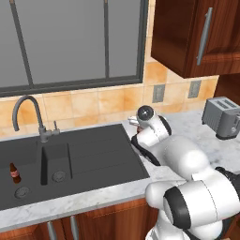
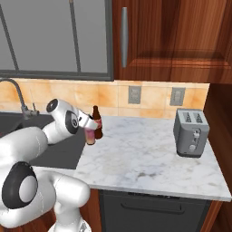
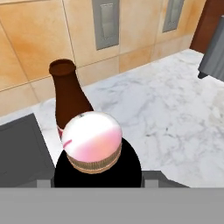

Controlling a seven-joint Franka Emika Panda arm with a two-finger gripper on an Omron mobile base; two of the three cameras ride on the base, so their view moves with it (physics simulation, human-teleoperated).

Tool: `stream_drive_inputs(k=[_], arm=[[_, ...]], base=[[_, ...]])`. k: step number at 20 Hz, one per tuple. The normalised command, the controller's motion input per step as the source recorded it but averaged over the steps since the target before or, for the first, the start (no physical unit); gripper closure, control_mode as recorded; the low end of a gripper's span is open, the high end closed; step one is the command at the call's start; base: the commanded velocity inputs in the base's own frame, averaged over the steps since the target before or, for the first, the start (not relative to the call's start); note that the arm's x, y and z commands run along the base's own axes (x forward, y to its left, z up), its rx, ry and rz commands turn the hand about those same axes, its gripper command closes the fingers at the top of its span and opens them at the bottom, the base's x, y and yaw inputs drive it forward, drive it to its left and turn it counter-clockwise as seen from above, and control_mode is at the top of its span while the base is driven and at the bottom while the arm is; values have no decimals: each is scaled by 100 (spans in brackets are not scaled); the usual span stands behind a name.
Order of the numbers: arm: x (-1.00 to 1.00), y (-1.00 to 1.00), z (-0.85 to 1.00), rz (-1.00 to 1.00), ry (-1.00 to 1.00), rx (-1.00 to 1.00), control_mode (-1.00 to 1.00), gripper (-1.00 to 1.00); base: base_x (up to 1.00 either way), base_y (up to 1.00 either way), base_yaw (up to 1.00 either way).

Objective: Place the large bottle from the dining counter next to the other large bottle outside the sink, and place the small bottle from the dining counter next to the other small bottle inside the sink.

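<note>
Large bottle [image 3: 92,142] (in claw [image 2: 90,131]) just beside other large bottle [image 2: 97,121].

orange tiled wall [image 2: 68,97] with grey outlets [image 2: 134,94], window [image 1: 70,42] above, dark wood cabinets [image 2: 167,41], marble worktop [image 2: 149,158].

The large bottle [image 3: 91,146] hides the other large bottle's [image 3: 68,94] lower body.
</note>
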Motion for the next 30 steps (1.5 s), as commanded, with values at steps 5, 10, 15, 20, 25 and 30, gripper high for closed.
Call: stream_drive_inputs(k=[5, 10, 15, 20, 25, 30], arm=[[19, 0, -21, -4, 0, -1, -100, 100], [19, 0, -22, -4, 0, -1, -100, 100], [26, 0, -16, -4, 0, -1, -100, 100], [26, 0, -13, -4, 0, 0, -100, 100], [17, 0, -19, -5, 0, 0, -100, 100], [3, -2, -29, -4, 1, 1, -100, 100]], base=[[0, 0, 0], [0, 0, 0], [0, 0, 0], [0, 0, 0], [0, 0, 0], [0, 0, 0]])
